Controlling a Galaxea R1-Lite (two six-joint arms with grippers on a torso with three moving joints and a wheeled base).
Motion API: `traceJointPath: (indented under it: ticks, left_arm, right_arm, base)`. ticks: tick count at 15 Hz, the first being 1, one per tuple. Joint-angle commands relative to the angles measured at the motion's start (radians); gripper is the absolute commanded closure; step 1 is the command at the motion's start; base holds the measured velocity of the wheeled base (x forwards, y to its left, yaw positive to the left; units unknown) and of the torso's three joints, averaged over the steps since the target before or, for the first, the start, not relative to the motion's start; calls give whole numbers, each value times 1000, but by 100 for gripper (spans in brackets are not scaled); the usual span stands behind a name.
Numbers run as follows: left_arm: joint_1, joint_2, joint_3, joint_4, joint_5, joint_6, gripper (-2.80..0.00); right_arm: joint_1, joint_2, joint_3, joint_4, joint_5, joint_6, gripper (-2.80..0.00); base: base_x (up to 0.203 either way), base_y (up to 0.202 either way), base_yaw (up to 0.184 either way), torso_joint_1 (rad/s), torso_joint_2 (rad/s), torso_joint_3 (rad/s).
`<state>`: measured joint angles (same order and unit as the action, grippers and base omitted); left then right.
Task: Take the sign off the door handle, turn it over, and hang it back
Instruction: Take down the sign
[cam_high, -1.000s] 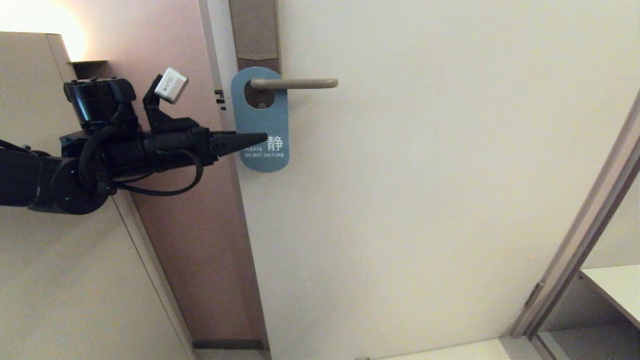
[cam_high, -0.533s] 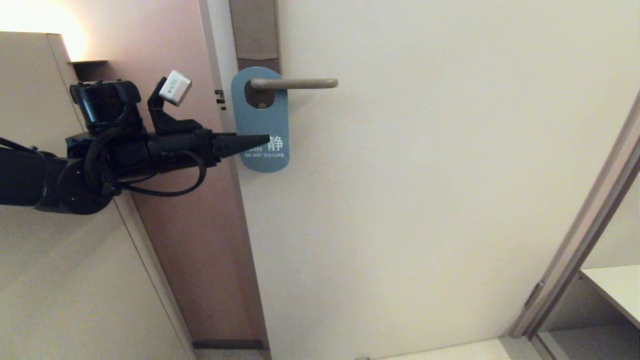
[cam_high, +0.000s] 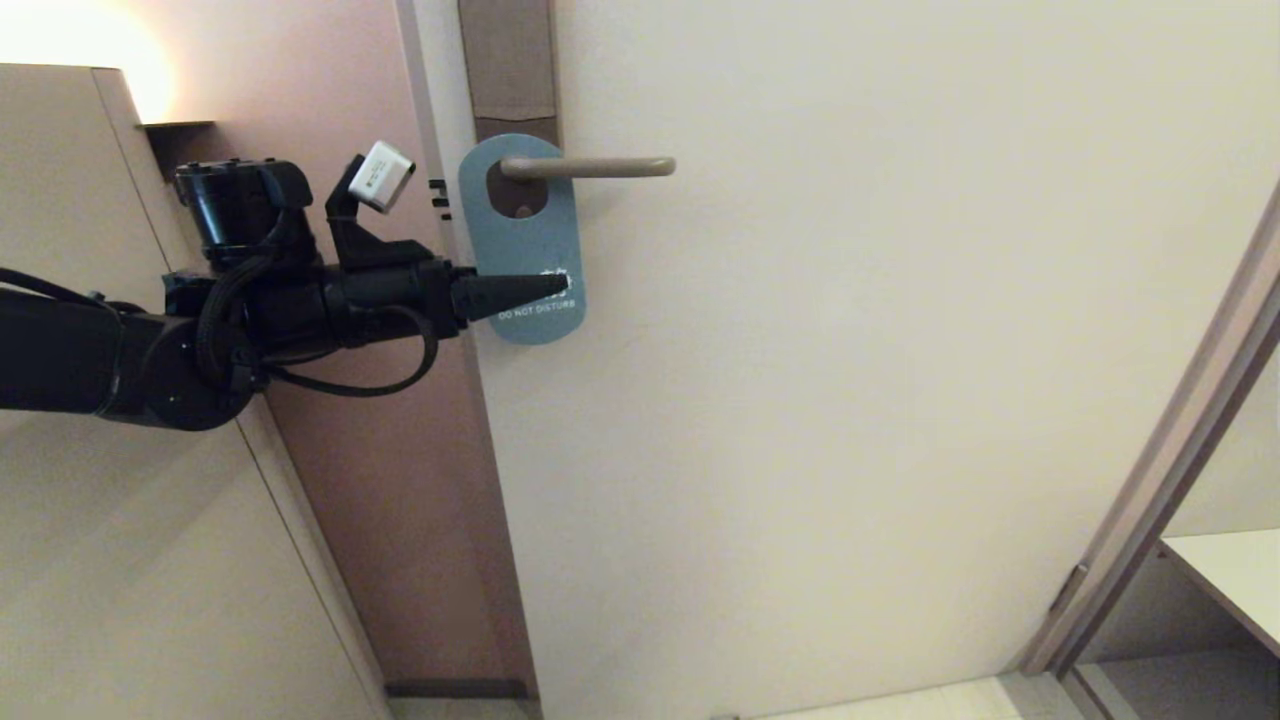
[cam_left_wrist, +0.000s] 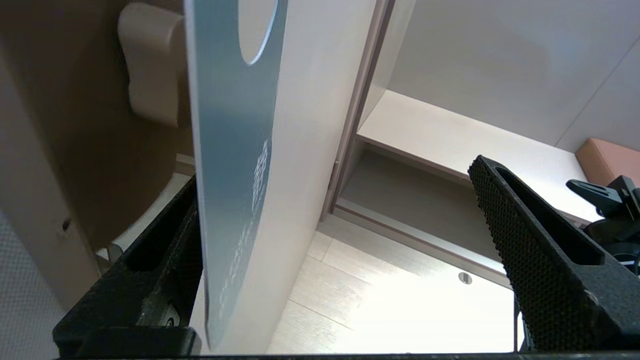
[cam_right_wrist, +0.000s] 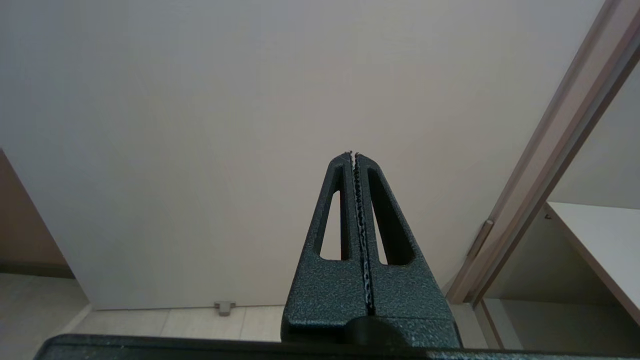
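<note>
The left gripper (cam_high: 560, 285) straddles the lower part of the sign (cam_high: 522, 240), jaws wide: one finger (cam_left_wrist: 165, 250) lies behind the card against the door (cam_high: 850, 400), the other (cam_left_wrist: 540, 250) stands well clear in front. Above, the handle (cam_high: 590, 167) bars the sign's hole. Right of the sign the door face is bare; the frame (cam_high: 1150, 480) bounds it.
</note>
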<state>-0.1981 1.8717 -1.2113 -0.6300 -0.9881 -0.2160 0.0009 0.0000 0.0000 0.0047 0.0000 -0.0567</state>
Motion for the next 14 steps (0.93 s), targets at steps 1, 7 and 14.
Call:
traceJointPath:
  ticks: [1,7,14]
  left_arm:
    - [0,3,-5,-4,-4,-1,-280]
    - [-2,33,-49,-5,-1,1,-280]
    - [-27,60,-88,-4,0,0,-280]
  right_arm:
    - [1,0,0,0,0,0,0]
    - [0,0,0,0,0,0,0]
    - [1,0,0,0,0,-1,0]
  base:
    - [0,0,0,0,0,0]
    - [0,0,0,0,0,0]
    - [0,0,0,0,0,0]
